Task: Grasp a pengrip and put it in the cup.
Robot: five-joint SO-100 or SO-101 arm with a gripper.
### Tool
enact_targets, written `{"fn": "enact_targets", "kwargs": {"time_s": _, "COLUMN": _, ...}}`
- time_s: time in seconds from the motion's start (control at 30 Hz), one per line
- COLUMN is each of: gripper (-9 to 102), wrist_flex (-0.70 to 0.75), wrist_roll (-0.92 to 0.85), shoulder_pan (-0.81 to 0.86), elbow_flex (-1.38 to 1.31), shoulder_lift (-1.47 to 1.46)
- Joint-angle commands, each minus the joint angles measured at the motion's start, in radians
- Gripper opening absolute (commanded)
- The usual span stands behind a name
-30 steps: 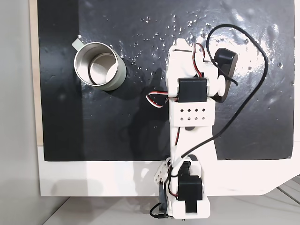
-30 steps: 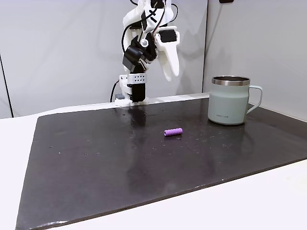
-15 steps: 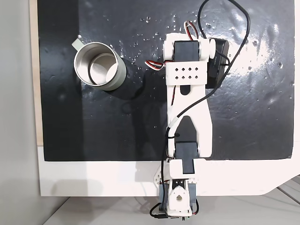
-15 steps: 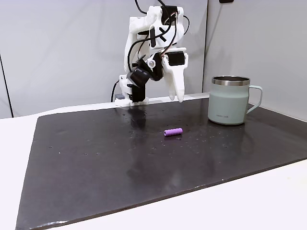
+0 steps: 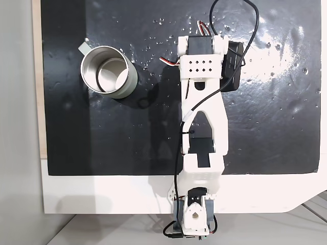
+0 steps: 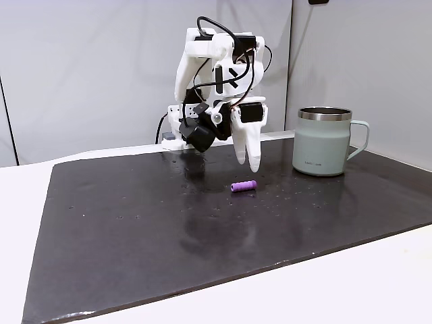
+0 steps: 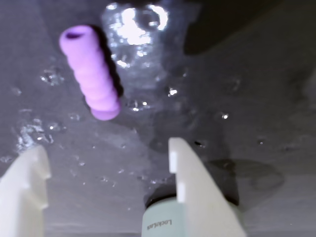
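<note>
Tabletop white, with a black mat covering most of it; mat surface glossy, speckled with small bright flecks in both fixed views. In a fixed view from above, a pale strip of tabletop showed along the mat's near edge, with the arm's base there.

Arm white, stretched from the base out over the mat, black cable looping past its far end. From the side, the arm bent over and pointed the gripper down toward the mat, tips above the surface, not touching.

Cup stood upright on the mat, well to the right of the gripper in that side view, handle facing right. From above the cup sat toward the mat's left, apart from the arm; silver wall, pale bottom visible inside.

Pengrip lay on its side on the mat, just below and slightly left of the gripper tips in the side view, well apart from the cup. In the wrist view the pengrip was purple, ribbed, open end toward the top, lying ahead of the gripper and toward the left finger's side.

Jaws spread wide, nothing between them; the white fingers clear of the pengrip.
</note>
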Motion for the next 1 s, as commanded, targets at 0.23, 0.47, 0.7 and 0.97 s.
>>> {"fn": "enact_targets", "kwargs": {"time_s": 0.23, "gripper": 23, "wrist_flex": -0.031, "wrist_roll": -0.054, "shoulder_pan": 0.054, "elbow_flex": -0.101, "shoulder_lift": -0.063}}
{"fn": "enact_targets", "kwargs": {"time_s": 0.47, "gripper": 23, "wrist_flex": -0.031, "wrist_roll": -0.069, "shoulder_pan": 0.084, "elbow_flex": -0.175, "shoulder_lift": -0.143}}
{"fn": "enact_targets", "kwargs": {"time_s": 0.7, "gripper": 23, "wrist_flex": -0.046, "wrist_roll": -0.074, "shoulder_pan": 0.074, "elbow_flex": -0.222, "shoulder_lift": -0.173}}
{"fn": "enact_targets", "kwargs": {"time_s": 0.97, "gripper": 16, "wrist_flex": -0.049, "wrist_roll": -0.072, "shoulder_pan": 0.055, "elbow_flex": -0.221, "shoulder_lift": -0.207}}
